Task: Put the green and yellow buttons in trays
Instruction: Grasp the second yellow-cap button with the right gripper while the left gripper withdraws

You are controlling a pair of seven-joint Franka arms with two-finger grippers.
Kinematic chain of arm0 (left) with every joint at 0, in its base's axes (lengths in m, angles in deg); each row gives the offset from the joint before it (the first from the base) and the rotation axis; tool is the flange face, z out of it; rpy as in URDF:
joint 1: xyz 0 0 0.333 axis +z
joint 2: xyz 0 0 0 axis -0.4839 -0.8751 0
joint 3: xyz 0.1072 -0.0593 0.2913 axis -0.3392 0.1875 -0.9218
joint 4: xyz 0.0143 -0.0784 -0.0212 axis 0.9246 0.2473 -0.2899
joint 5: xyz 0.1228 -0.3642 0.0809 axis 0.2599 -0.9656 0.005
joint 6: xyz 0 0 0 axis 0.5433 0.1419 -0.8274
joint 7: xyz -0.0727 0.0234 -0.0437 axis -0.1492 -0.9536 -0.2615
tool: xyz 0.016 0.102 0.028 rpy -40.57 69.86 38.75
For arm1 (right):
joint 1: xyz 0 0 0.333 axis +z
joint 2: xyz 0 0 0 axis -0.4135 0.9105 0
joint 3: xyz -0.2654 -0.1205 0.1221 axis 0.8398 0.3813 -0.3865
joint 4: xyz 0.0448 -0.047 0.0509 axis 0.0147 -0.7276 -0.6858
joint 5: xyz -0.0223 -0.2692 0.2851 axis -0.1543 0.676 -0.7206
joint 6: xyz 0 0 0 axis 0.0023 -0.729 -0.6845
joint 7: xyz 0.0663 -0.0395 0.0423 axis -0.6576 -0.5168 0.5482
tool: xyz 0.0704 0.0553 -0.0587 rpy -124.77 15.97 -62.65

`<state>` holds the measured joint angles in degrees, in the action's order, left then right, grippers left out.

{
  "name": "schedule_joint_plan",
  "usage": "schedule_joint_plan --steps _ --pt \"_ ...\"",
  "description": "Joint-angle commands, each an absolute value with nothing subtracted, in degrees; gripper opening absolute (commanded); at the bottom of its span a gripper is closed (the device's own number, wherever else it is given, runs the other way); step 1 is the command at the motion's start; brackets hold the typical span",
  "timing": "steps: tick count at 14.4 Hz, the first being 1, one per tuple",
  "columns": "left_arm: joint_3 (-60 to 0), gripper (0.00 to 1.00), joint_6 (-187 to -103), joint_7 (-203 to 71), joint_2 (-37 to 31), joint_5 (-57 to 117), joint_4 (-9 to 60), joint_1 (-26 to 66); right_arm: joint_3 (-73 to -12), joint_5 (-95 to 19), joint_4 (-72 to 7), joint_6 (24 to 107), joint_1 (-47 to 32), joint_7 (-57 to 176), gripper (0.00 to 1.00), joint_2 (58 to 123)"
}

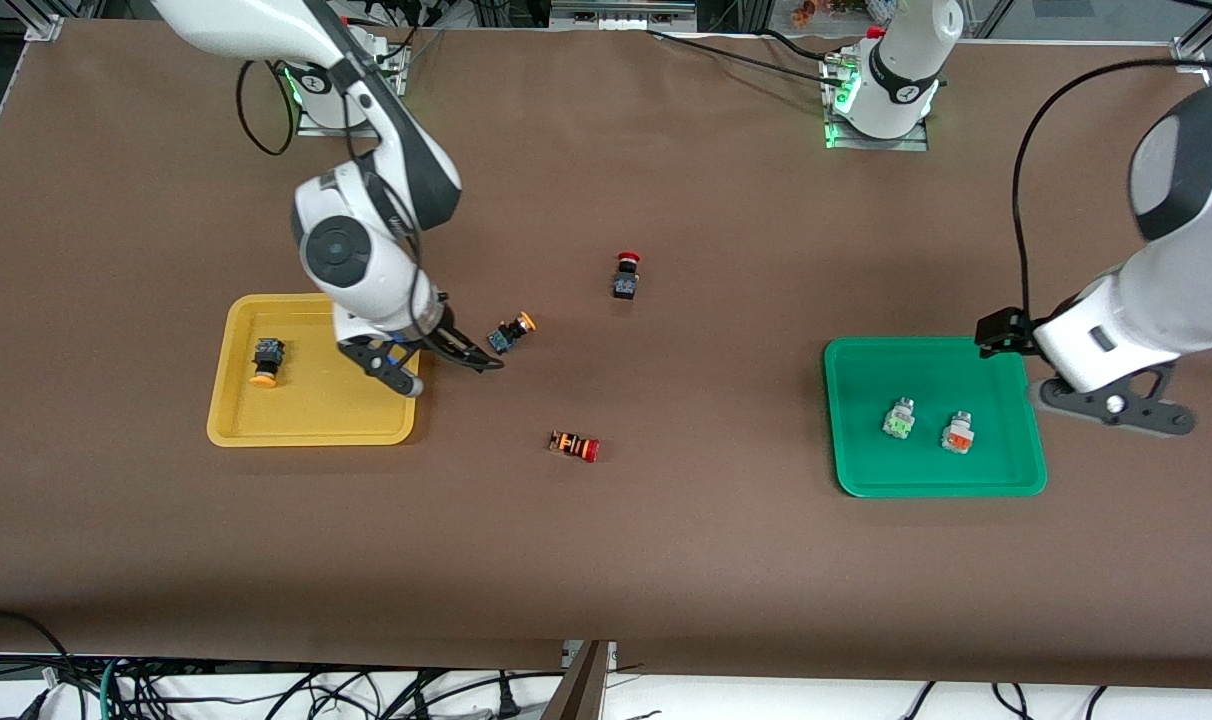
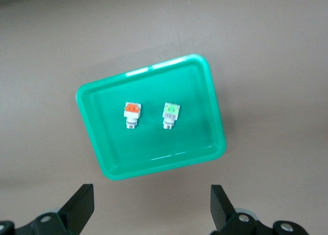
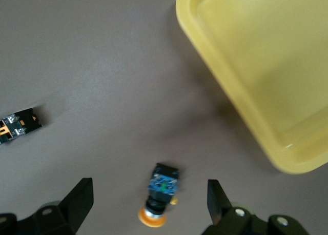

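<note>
Right gripper open beside the yellow tray, lining up on the last loose yellow-capped button—next: descend, straddle, close; left gripper open, moving up and away from the green tray.

**Arm and pincer status**

Right arm: extends from its base at the far edge of the worktop, elbow raised, forearm angled down toward the front camera. The wrist points downward. The right pincer hangs low above the worktop with its jaws spread wide; nothing sits between the fingers. Both black fingers show in the right wrist view, well apart.

Left arm: reaches in from the left arm's end of the worktop, forearm sloping down, wrist turned downward. The left pincer hangs with its jaws fully spread and holds nothing. In the left wrist view both fingers stand well apart.
</note>
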<state>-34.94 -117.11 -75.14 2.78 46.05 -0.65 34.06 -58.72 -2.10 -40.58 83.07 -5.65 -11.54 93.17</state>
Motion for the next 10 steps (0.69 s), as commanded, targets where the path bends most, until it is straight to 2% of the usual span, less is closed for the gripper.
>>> schedule_joint_plan --steps 1,2,4,6,10 --pt "-44.17 1.00 -122.91 -71.64 15.03 39.61 11.62 28.60 -58.15 -0.29 -40.09 85.71 -2.81 -22.32 0.98 96.34" --pt "-44.97 1.00 -123.53 -71.11 18.99 39.43 16.20 27.89 -57.97 1.02 -40.17 86.84 -2.28 -26.10 0.98 97.40" --pt "-45.86 1.00 -123.72 -69.71 23.66 39.69 20.01 26.92 -57.97 2.70 -40.43 88.87 -1.58 -33.39 0.98 99.16" --pt "-45.95 1.00 -123.63 -68.30 23.95 39.86 21.08 26.83 -57.45 3.58 -40.79 88.88 -0.08 -36.14 0.99 99.60" --pt "-45.51 1.00 -122.49 -68.29 21.58 39.86 18.36 27.01 -57.44 3.67 -42.54 88.88 0.27 -40.28 0.99 99.87"
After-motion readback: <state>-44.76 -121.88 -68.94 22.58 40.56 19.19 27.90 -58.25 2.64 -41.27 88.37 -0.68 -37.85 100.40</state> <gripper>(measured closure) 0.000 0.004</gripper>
